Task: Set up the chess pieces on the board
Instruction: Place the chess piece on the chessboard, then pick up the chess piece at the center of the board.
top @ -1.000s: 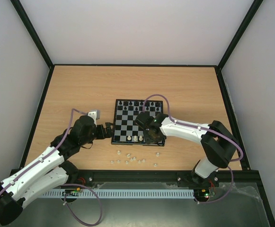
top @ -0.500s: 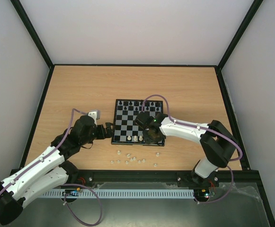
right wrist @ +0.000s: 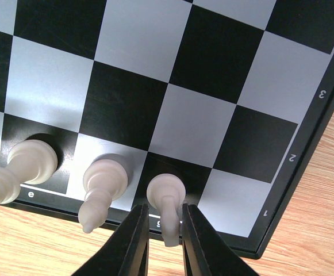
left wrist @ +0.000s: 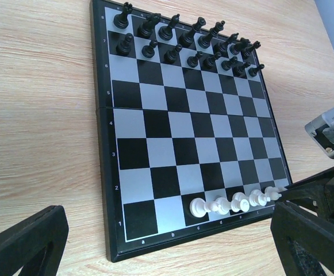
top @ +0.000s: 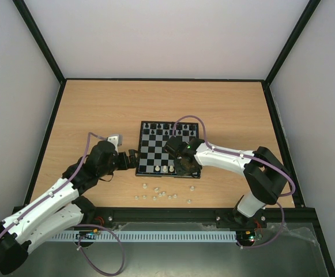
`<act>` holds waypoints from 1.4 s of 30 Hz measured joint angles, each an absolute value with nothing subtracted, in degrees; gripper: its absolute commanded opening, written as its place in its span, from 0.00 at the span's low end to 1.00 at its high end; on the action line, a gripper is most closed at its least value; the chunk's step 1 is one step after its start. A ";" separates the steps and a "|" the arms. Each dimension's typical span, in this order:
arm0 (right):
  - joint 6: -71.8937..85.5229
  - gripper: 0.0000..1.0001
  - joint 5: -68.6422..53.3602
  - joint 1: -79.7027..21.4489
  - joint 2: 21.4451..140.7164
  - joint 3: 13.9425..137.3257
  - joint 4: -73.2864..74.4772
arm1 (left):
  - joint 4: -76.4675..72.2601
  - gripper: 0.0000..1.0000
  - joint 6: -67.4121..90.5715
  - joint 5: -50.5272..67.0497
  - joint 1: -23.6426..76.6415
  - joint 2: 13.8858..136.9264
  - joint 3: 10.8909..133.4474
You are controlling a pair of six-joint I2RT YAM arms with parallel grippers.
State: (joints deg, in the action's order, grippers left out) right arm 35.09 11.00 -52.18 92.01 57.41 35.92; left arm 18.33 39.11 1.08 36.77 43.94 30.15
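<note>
The board (top: 153,151) lies mid-table, with black pieces along its far rows. Several white chess pieces (left wrist: 230,204) stand in its near row. Other white chess pieces (top: 158,194) lie loose on the wood in front of the board. My right gripper (right wrist: 162,208) is at the near right corner of the board (right wrist: 224,69). Its jaws stand slightly apart around a white piece (right wrist: 165,191) standing on a dark square, with a thin gap on the left side. My left gripper (left wrist: 167,253) is wide open and empty just off the board's left near corner (left wrist: 112,253).
The black pieces (left wrist: 184,43) fill the board's two far rows. A small grey-white camera sits on the left arm's wrist, left of the board. Black frame rails and white walls enclose the table (top: 98,109). The right arm (top: 230,158) reaches over the board's right edge.
The right jaws have parted a little from the white piece they held. Neither arm has visibly moved.
</note>
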 measured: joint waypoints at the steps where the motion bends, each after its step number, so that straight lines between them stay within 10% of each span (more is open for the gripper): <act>1: 35.09 0.17 11.00 -52.18 92.01 57.41 35.90 | 18.33 1.00 39.11 1.08 36.73 43.94 30.15; 42: 34.89 0.37 10.11 -52.18 78.56 55.13 34.24 | 18.48 0.99 39.13 1.23 36.56 45.63 30.22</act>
